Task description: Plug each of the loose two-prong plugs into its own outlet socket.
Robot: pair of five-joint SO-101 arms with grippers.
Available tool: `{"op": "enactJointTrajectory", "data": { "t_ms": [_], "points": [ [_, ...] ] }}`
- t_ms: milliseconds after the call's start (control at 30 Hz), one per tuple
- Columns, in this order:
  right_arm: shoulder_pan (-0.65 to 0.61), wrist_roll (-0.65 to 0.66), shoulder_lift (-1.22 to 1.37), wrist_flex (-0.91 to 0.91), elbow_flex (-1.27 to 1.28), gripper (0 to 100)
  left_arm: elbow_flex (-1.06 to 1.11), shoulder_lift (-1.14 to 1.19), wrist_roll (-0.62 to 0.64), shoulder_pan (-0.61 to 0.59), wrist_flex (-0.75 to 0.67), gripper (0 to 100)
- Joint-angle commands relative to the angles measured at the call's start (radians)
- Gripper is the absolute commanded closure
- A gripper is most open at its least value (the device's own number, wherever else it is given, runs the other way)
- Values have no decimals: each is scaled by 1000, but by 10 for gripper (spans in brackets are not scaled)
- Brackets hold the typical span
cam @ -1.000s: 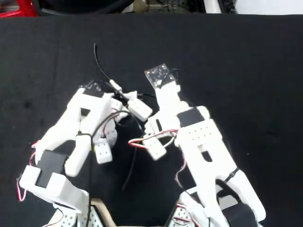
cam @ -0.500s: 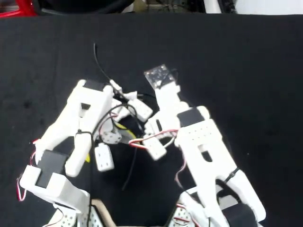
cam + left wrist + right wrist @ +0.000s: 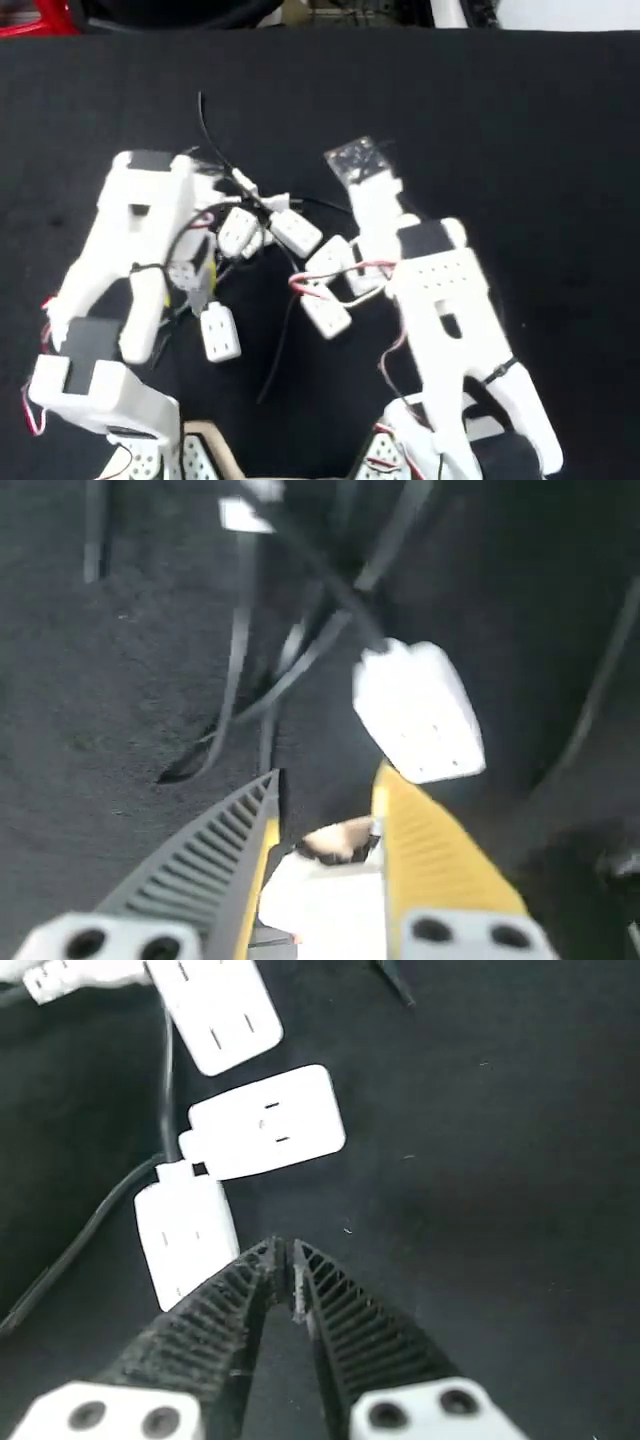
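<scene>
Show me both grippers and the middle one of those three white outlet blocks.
left gripper (image 3: 328,777), left wrist view, midway between its open fingertips.
right gripper (image 3: 287,1250), right wrist view, where its shut fingertips meet.
middle outlet block (image 3: 268,1122), right wrist view, centre of its slotted face.

Even light falls from overhead onto my black table (image 3: 540,120), which swallows it and shows almost no shadows, while the white shell of my right arm (image 3: 440,290) and the white outlet block (image 3: 418,720) near my left wrist glare bright, their surfaces washed pale against the dark.
</scene>
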Motion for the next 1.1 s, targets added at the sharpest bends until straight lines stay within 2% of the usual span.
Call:
{"op": "enactJointTrajectory", "data": {
  "t_ms": [0,133,233,300,400,467,533,667,800,967,1067],
  "points": [
    [23,23,-30,35,-70,984,108,-106,114,-114,-112,787],
    [31,25,-30,41,-74,984,351,-296,115,-196,-281,829],
    [68,48,-30,43,-76,984,535,-486,-43,-208,-423,888],
    [107,97,-30,57,-90,984,634,-618,-245,-199,-494,922],
    [157,126,-30,103,-127,984,705,-827,-681,-208,-554,937],
    [172,126,-30,109,-139,984,745,-954,-931,-197,-549,917],
    [175,138,-30,104,-145,984,782,-1074,-1102,-168,-551,862],
    [219,222,-25,25,-145,984,843,-1247,-1183,-31,-552,727],
    [307,404,-28,-58,-145,984,923,-1347,-1243,133,-555,697],
    [353,356,-28,-80,-147,984,1017,-1379,-1287,206,-695,692],
    [351,356,-28,-78,-147,984,1082,-1378,-1404,216,-744,692]
  ]
}}
